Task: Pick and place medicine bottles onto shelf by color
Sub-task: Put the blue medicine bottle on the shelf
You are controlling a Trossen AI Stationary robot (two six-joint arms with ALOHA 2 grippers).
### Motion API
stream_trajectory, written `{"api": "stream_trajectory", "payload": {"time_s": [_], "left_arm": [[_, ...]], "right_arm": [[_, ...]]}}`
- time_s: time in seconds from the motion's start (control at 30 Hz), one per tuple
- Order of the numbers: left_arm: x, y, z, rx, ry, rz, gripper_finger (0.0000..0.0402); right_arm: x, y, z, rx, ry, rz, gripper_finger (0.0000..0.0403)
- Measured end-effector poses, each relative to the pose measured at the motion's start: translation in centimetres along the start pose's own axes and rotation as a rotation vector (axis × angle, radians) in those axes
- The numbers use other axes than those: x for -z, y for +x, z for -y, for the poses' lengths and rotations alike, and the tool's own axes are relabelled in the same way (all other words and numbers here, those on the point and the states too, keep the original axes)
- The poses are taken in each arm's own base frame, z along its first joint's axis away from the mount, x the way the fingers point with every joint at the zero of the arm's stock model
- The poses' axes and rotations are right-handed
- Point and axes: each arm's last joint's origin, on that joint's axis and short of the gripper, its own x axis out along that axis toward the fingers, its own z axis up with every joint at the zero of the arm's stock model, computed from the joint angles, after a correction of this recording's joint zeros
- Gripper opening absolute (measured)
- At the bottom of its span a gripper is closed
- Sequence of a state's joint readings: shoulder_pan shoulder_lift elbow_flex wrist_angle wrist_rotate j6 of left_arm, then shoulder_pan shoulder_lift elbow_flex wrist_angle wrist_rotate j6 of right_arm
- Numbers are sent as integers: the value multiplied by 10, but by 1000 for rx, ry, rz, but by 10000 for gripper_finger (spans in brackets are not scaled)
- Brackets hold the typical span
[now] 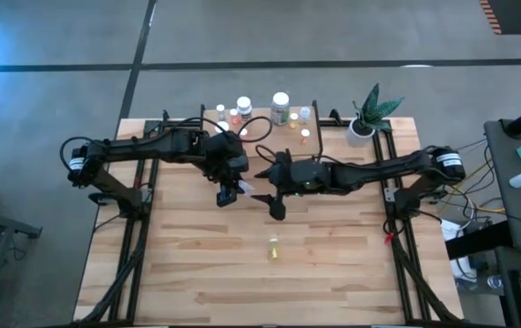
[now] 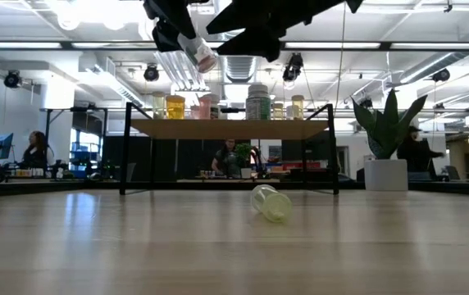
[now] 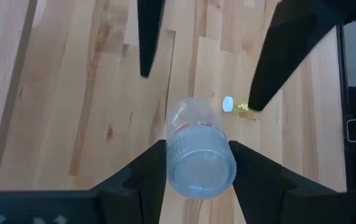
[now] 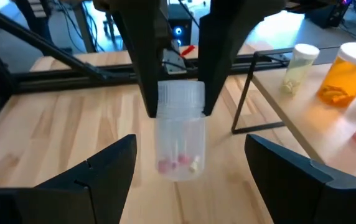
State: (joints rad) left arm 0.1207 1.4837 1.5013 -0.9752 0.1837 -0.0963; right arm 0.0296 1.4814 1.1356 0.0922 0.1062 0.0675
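My left gripper (image 1: 228,193) is shut on a clear bottle with pink pills (image 4: 179,140), held high above the middle of the table. My right gripper (image 1: 277,206) is open just right of it. Its fingers (image 4: 112,168) stand wide on either side of the bottle's lower end without touching. A yellow bottle (image 1: 272,248) lies on its side on the tabletop nearer the front, also in the low view (image 2: 272,203). The shelf (image 2: 230,129) stands at the far edge with several bottles on it. My left gripper pinches the clear bottle's cap end (image 4: 181,99) between its two fingers (image 3: 144,171), coming from above and pointing down. The bottle hangs below the fingers, clear of the table. It is tilted in the low view (image 2: 200,53), and the pink pills lie in its lower end (image 4: 177,165).
A white pot with a green plant (image 1: 368,114) stands at the far right next to the shelf. Black frame rails (image 1: 137,228) run along both table sides. Bare tabletop lies around the yellow bottle. People sit in the room behind the table.
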Motion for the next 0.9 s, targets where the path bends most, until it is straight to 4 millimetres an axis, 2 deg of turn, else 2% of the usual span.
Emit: {"api": "stream_trajectory", "payload": {"time_s": [0.17, 0.4, 0.5, 0.77, 0.9], "left_arm": [[-2, -2, 1, 1, 1, 8, 147], [-4, -5, 2, 3, 11, 19, 147], [-5, -7, 2, 3, 14, 29, 147], [-6, -8, 3, 6, 18, 36, 147], [-6, -8, 3, 6, 17, 31, 147]], "right_arm": [[-5, 9, 0, 4, -16, -20, 298], [1, 19, 8, 27, 17, -43, 354], [2, 20, 8, -9, 10, -48, 366], [-4, 20, 9, -54, 16, 1, 365], [-4, 20, 10, -53, 17, 1, 336]]}}
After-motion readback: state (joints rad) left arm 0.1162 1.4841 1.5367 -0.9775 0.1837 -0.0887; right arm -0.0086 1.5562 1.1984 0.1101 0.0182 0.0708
